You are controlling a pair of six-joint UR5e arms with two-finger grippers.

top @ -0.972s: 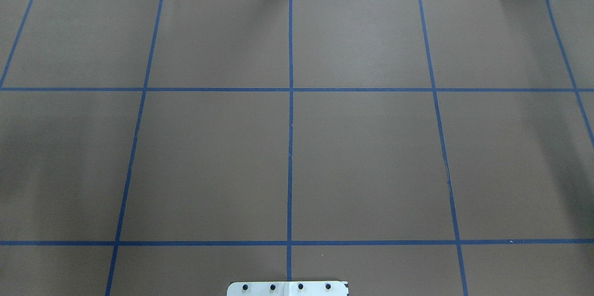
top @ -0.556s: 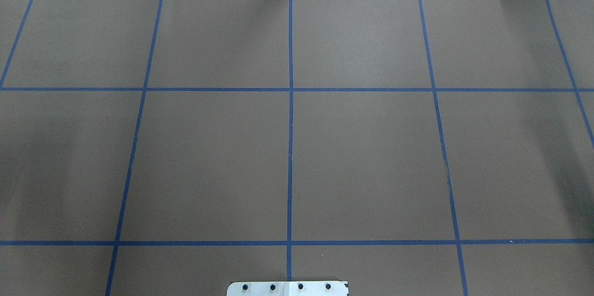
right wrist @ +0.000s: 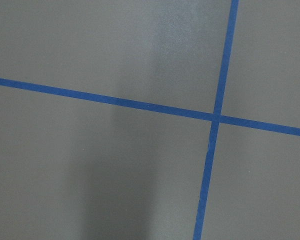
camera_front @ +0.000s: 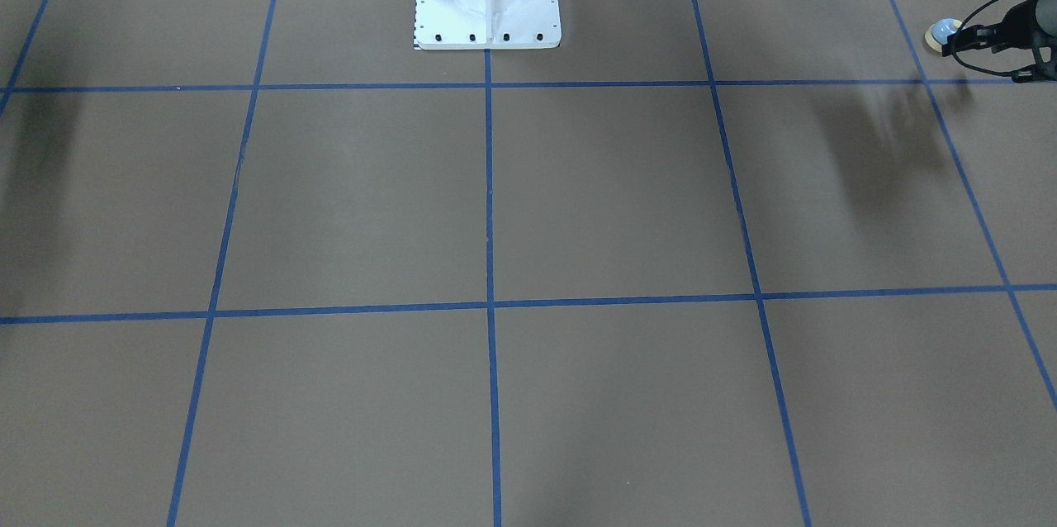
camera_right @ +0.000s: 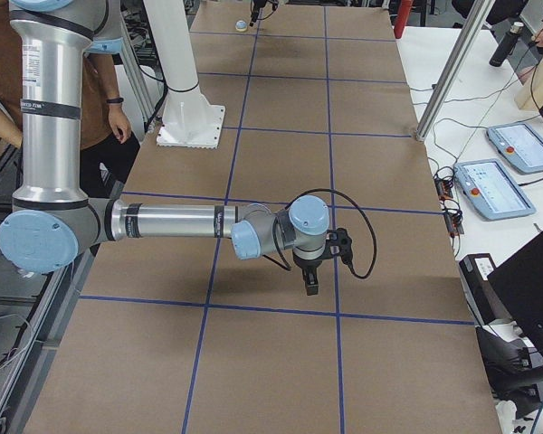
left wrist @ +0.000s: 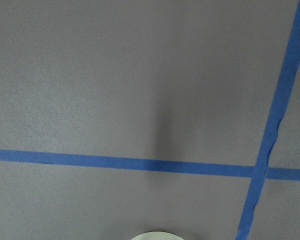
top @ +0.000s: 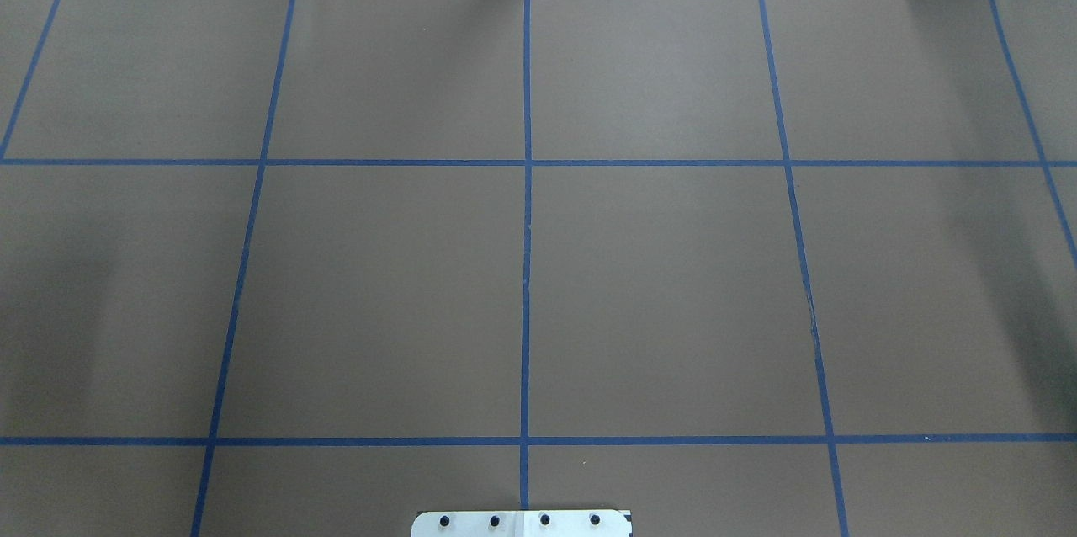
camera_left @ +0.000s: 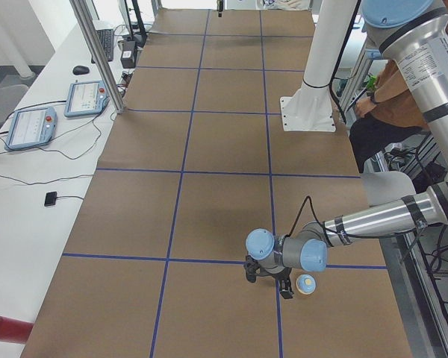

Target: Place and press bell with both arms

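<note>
The bell, a light-blue dome on a cream base, stands on the brown table at the robot's far left end. It also shows in the exterior left view and far off in the exterior right view. Its cream rim peeks in at the bottom edge of the left wrist view. My left gripper hangs low right beside the bell; it is open. My right gripper points down just above the table at the other end, with nothing near it; it is open.
The white pedestal base stands at the robot's edge of the table. An operator stands beside the robot. Teach pendants lie on the white side bench. Blue tape lines grid the brown mat.
Nothing on the table moved in the overhead view. Only the faint shadows at its left and right edges shifted slightly.
</note>
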